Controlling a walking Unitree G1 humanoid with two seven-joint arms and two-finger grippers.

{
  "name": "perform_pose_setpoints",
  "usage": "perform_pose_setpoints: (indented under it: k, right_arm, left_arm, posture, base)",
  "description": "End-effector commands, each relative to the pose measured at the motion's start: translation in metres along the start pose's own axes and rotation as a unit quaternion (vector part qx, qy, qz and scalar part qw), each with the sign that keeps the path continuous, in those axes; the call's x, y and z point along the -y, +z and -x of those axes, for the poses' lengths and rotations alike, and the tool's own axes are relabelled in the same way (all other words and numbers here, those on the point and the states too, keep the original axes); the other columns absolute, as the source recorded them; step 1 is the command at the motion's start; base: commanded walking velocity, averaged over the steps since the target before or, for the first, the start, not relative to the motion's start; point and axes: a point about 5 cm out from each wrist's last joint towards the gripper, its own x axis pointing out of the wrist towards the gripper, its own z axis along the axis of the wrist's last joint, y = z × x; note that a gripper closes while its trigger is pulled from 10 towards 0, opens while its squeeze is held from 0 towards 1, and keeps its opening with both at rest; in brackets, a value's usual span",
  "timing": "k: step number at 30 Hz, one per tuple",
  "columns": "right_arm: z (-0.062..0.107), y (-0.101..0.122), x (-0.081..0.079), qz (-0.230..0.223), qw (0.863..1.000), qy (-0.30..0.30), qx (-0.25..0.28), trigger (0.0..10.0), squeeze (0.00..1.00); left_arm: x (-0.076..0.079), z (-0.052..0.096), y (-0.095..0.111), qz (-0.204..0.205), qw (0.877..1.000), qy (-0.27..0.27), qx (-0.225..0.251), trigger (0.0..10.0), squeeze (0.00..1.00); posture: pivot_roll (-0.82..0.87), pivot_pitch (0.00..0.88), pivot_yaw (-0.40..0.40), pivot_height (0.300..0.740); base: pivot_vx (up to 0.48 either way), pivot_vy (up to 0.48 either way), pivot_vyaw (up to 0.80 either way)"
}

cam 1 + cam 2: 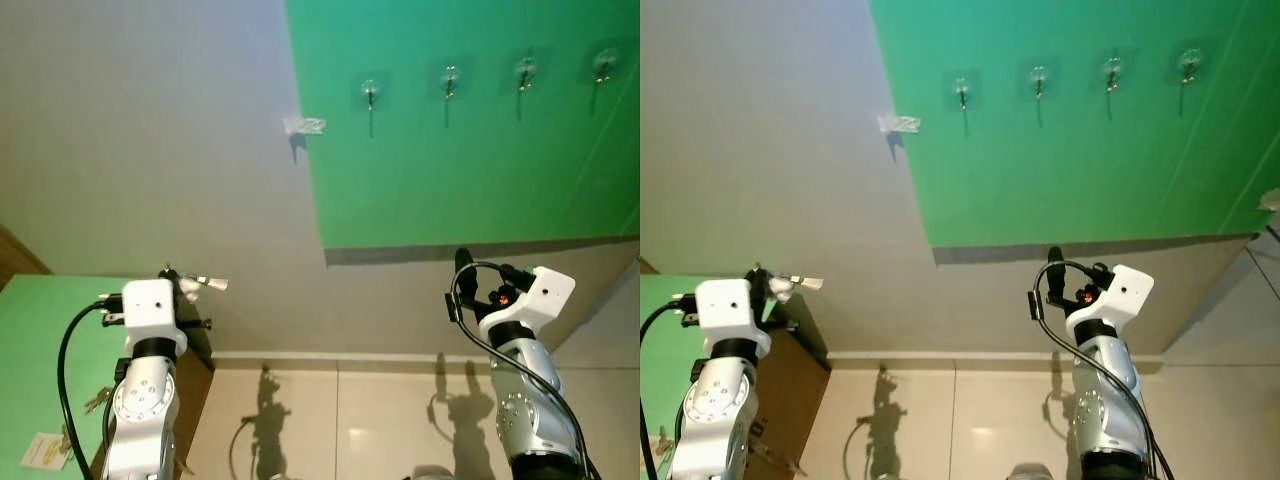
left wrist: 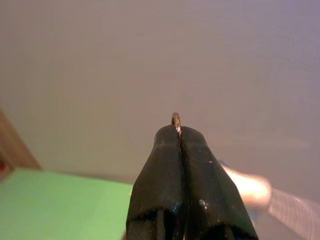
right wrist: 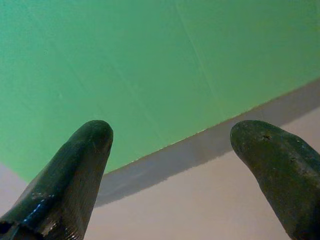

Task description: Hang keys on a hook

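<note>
From the head, the left hand (image 1: 197,285) is raised beside the desk (image 1: 40,340), pinched on the keys (image 1: 212,284), while four hooks (image 1: 370,92) sit high on the green panel (image 1: 470,150), well apart from it. The left wrist view has the fingers (image 2: 165,165) pressed together on what is probably the key ring (image 2: 175,120). In the right wrist view the right hand (image 3: 170,145) gapes empty toward the panel. The carry is under way; next the ring must rise to a hook.
</note>
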Motion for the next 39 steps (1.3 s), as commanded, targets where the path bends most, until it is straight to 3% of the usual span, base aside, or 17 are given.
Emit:
perform_pose_setpoints:
  k: [1,2,4,9,10,15,18,23,26,39]
  right_arm:
    - [-0.002,-0.002,-0.009,0.023,0.999,0.031,0.001,10.0,0.00]
    - [-0.002,-0.001,-0.013,0.056,0.997,0.051,0.002,10.0,0.00]
    - [-0.003,-0.001,-0.018,0.083,0.994,0.065,-0.001,10.0,0.00]
    - [-0.011,0.000,-0.026,0.101,0.991,0.090,-0.008,10.0,0.00]
    - [-0.011,0.000,-0.026,0.101,0.991,0.090,-0.008,10.0,0.00]
    - [-0.011,-0.002,-0.035,0.100,0.988,0.114,-0.011,10.0,0.00]
    - [-0.002,-0.008,-0.037,0.109,0.987,0.114,-0.028,10.0,0.00]
    - [0.001,-0.018,-0.042,0.115,0.984,0.124,-0.049,10.0,0.00]
    - [-0.003,-0.016,-0.044,0.111,0.985,0.123,-0.046,10.0,0.00]
    - [-0.004,-0.013,-0.045,0.115,0.985,0.121,-0.039,10.0,0.00]
  left_arm:
    - [-0.005,0.000,-0.006,0.029,0.999,0.023,-0.018,0.0,0.00]
    - [0.003,0.001,-0.008,0.058,0.998,0.005,-0.025,0.0,0.00]
    - [0.013,0.002,-0.007,0.071,0.997,-0.024,-0.025,0.0,0.00]
    - [0.042,0.002,0.002,0.063,0.990,-0.126,-0.008,0.0,0.00]
    - [0.042,0.002,0.002,0.063,0.990,-0.126,-0.008,0.0,0.00]
    - [0.055,0.012,0.006,0.067,0.971,-0.228,-0.010,0.0,0.00]
    - [0.052,0.019,0.002,0.077,0.968,-0.239,-0.020,0.0,0.00]
    - [0.058,0.017,0.003,0.083,0.969,-0.231,-0.011,0.0,0.00]
    - [0.057,0.016,0.006,0.053,0.971,-0.234,0.000,0.0,0.00]
    - [0.063,0.002,0.010,0.041,0.966,-0.257,0.004,0.0,0.00]
  posture:
    - [-0.26,0.000,0.149,0.740]
    - [-0.26,0.000,0.147,0.740]
    - [-0.26,0.000,0.148,0.740]
    - [-0.26,0.000,0.147,0.740]
    - [-0.26,0.000,0.147,0.740]
    - [-0.25,0.000,0.135,0.740]
    - [-0.24,0.000,0.126,0.740]
    - [-0.24,0.000,0.119,0.740]
    - [-0.24,0.000,0.123,0.740]
    - [-0.27,0.000,0.149,0.740]
  base:
    - [0.000,0.000,0.00]
    - [0.000,0.000,0.00]
    - [0.000,0.000,0.00]
    - [0.000,0.000,0.00]
    - [0.000,0.000,0.00]
    - [0.000,0.000,0.00]
    - [0.000,0.000,0.00]
    - [0.000,0.000,0.00]
    - [0.000,0.000,0.00]
    - [0.000,-0.445,0.00]
